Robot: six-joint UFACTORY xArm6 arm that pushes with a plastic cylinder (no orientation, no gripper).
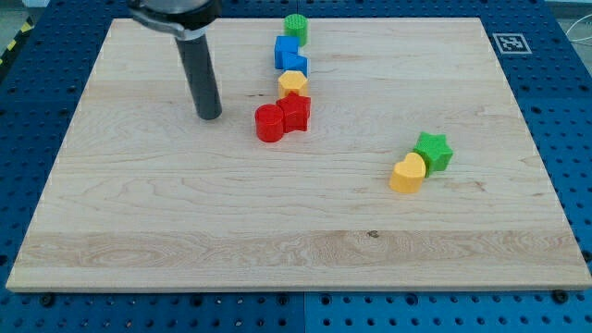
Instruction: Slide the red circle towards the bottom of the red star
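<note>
The red circle lies on the wooden board, touching the lower left side of the red star. My tip rests on the board to the view's left of the red circle, about a block's width and a half away, touching no block. The dark rod rises from the tip towards the view's top left.
A column of blocks runs up from the red star: a yellow hexagon, a blue block, a blue cube and a green circle. A green star and a yellow heart sit together at the right.
</note>
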